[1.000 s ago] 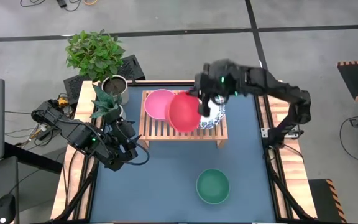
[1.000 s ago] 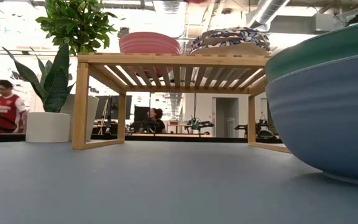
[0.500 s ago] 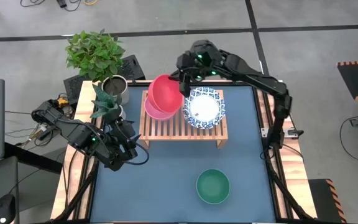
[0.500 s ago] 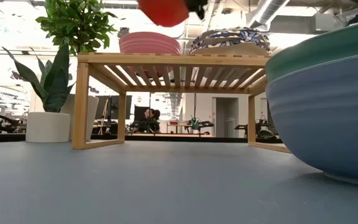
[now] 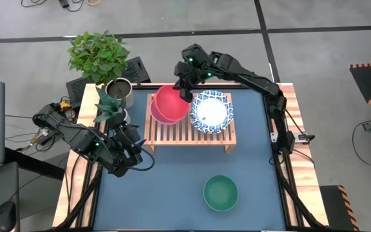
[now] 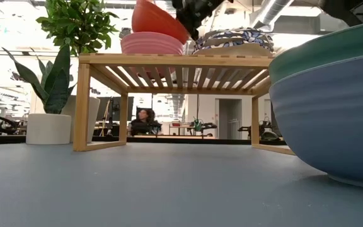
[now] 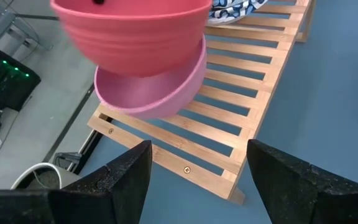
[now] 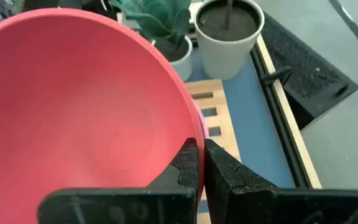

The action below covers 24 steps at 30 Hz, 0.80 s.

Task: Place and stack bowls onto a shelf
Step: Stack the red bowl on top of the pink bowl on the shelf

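A red bowl point(image 5: 171, 102) hangs tilted over a pink bowl point(image 5: 155, 116) that stands on the left part of the light-wood shelf point(image 5: 187, 136). My right gripper point(image 5: 185, 89) is shut on the red bowl, at its side toward the table's far right. A stack of white bowls with blue patterned rims point(image 5: 212, 111) stands on the shelf's right part. A green bowl point(image 5: 220, 193) sits near the front edge; the low view shows it inside a blue bowl point(image 6: 333, 126). My left gripper point(image 5: 134, 152) is open at the table's left, facing the shelf. My right gripper pinches the red bowl's rim point(image 8: 195, 127), one finger inside the bowl and one outside. It comes from above, slanting from the far right. The bowl point(image 6: 157, 20) tilts, its low side down behind the pink bowl's rim point(image 6: 151, 39); whether they touch I cannot tell.
Two potted plants point(image 5: 111, 96) stand at the table's far left corner, beside the shelf's left end. Bare blue tabletop point(image 5: 172, 180) lies between the shelf and the green bowl. A person point(image 6: 145, 120) sits in the room beyond the table.
My right gripper has carried the red bowl from above the white bowls toward the table's left and down over the pink bowl. The red bowl has stayed tipped. My left arm has kept still.
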Available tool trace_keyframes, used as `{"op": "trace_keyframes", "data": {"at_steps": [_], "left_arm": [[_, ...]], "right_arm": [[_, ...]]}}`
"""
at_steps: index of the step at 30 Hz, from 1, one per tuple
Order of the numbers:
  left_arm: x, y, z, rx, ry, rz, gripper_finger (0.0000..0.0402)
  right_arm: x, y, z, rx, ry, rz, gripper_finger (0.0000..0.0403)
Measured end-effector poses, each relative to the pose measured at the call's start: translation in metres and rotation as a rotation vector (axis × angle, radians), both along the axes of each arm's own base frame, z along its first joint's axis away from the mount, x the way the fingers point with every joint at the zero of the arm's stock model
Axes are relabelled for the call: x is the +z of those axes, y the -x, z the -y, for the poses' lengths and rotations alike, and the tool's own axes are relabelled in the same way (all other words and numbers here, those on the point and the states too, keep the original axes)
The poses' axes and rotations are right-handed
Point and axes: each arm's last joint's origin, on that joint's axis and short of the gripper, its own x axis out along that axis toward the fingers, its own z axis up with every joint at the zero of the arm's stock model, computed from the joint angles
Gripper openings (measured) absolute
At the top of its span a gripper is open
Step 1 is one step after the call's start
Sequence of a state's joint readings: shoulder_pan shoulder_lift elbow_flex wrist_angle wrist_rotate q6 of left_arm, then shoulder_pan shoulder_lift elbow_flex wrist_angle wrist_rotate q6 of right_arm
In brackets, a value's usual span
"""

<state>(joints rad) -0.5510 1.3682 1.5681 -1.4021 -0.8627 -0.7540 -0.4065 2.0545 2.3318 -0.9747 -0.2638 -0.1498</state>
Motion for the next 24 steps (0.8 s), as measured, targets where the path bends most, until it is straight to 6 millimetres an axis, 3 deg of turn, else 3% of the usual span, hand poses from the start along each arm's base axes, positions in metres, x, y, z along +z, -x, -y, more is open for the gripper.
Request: {"op": "trace_keyframes", "data": {"at_steps": [7,21,24], "left_arm": [[0.0,0.0,0.0,0.0,-0.001,-0.002,0.0251],[0.0,0.0,0.0,0.0,-0.002,-0.003,0.0251],[0.0,0.0,0.0,0.0,-0.002,-0.003,0.0251]], "right_arm": [[-0.007,-0.005,0.003,0.005,0.0,-0.015,0.0032],[-0.005,-0.005,0.002,0.006,0.006,-0.001,0.0129],[0.002,0.0,0.001,0.004,0.014,0.017,0.0151]]}}
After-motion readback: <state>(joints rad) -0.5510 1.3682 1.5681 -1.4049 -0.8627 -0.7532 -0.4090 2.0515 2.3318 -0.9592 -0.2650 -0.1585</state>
